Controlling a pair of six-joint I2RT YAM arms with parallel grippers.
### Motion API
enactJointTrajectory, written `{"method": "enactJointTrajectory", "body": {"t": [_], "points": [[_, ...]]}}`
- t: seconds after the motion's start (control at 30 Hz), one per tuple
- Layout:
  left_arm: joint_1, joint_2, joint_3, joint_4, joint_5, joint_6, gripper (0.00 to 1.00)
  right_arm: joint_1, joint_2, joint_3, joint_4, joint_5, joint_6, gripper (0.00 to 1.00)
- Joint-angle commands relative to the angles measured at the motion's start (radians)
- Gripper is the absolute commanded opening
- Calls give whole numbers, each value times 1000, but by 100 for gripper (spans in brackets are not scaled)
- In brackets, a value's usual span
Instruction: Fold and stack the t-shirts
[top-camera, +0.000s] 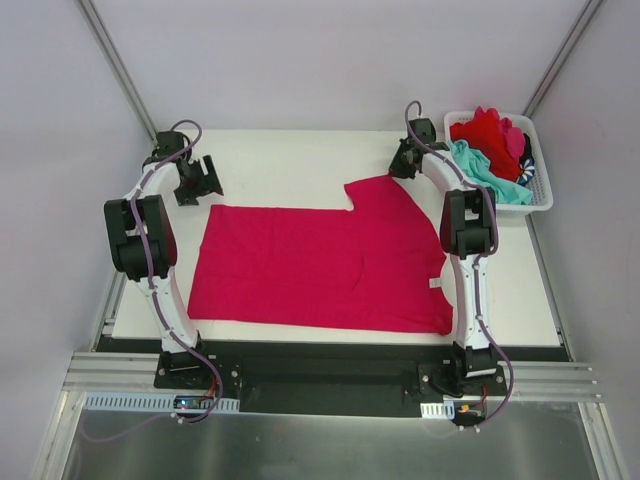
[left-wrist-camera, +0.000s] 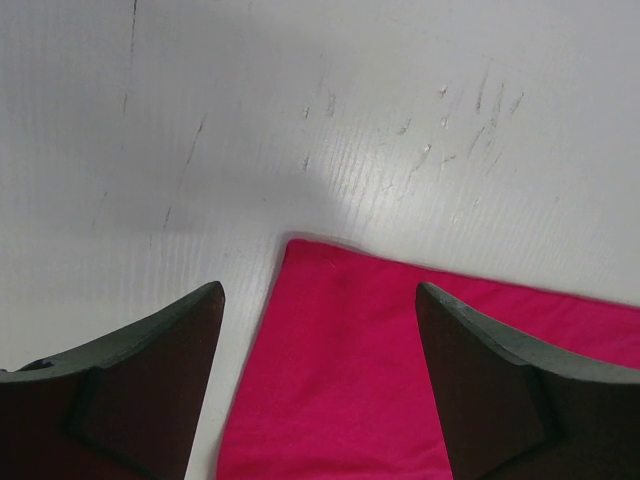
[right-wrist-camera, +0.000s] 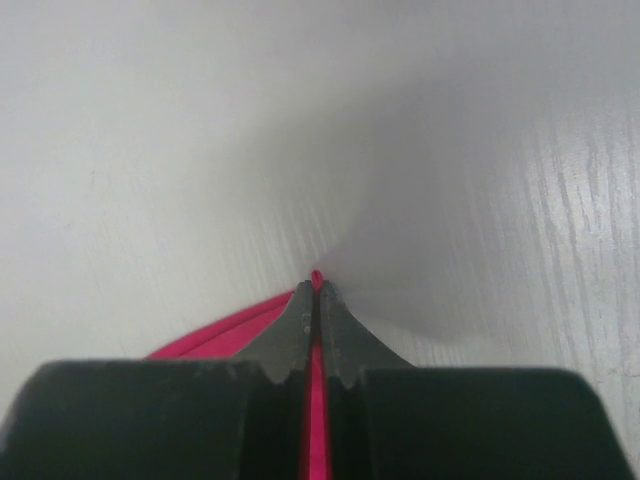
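The large magenta-pink t-shirt (top-camera: 320, 268) lies spread flat across the middle of the table. My right gripper (top-camera: 404, 160) is shut on its far right sleeve edge; the pink cloth (right-wrist-camera: 317, 400) shows pinched between the closed fingers. My left gripper (top-camera: 210, 178) is open and empty above the shirt's far left corner (left-wrist-camera: 330, 360), which lies between the two spread fingers. Red (top-camera: 488, 135), teal (top-camera: 490, 172) and dark striped (top-camera: 527, 170) t-shirts lie piled in the basket.
A white slotted basket (top-camera: 543, 195) stands at the far right corner of the white table (top-camera: 280, 160). Grey walls enclose the table on three sides. A black rail with the arm bases runs along the near edge.
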Motion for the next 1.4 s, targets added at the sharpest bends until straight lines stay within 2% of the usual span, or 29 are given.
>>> {"method": "enactJointTrajectory", "body": {"t": [0.0,0.17,0.27,0.5,0.73,0.83,1.07,1.17,1.23,1.37], "points": [[16,-2,0,-12,46,17,77,1,-7,17,-9,7,4,1],[39,-11,-16,-15,82,-26,72,3,-35,2,7,-2,-9,1],[54,5,-23,-15,109,-37,65,1,-50,-11,13,-1,-16,1],[45,78,-4,11,191,-58,60,1,-67,-29,16,-11,-18,1],[20,104,-8,34,137,-73,57,1,-90,-57,21,-10,-23,1],[17,114,-8,37,96,-87,52,0,-96,-64,21,-10,-27,1],[17,137,-2,37,53,-75,35,3,-108,-75,24,-16,-30,1],[17,151,13,37,69,-61,19,1,-112,-83,24,-17,-29,1],[19,148,15,40,74,-58,2,1,-115,-90,24,-17,-29,1],[17,121,15,54,94,-38,0,3,-121,-86,27,-27,-30,1]]}}
